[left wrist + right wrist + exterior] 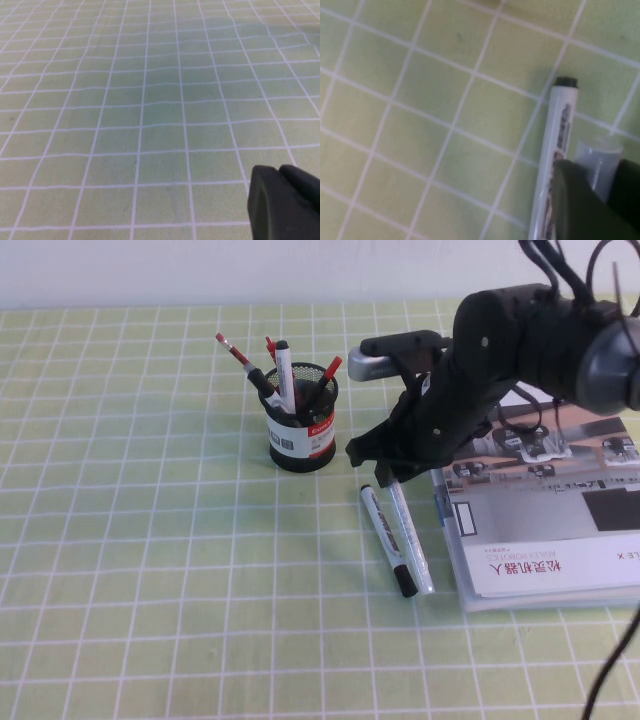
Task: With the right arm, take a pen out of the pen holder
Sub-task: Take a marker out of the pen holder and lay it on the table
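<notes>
A: Where is the pen sitting, and what is the right gripper [385, 478] doing?

B: The clear pen [413, 545] is lying on the green grid mat [150, 540], just beside a white marker [385, 535], between the pen holder [303, 440] and a booklet [540, 530]. The gripper is sitting low over its upper end, with the jaws narrow and pinching the barrel there.

A: How is it going to handle?

B: I'm judging it light, stiff and slick: smooth, translucent round plastic that is likely to roll or twist. Gripping nearer the middle would be steadier than the end.

A: What about the holder?

B: It's black mesh, cylindrical, with a white and red label, and it's holding several red and black pens [284, 375] leaning outward. It's probably light and tippy.

A: And the left gripper [285, 202]?

B: It's hovering over bare mat, outside the high view. I can't tell its state.
</notes>
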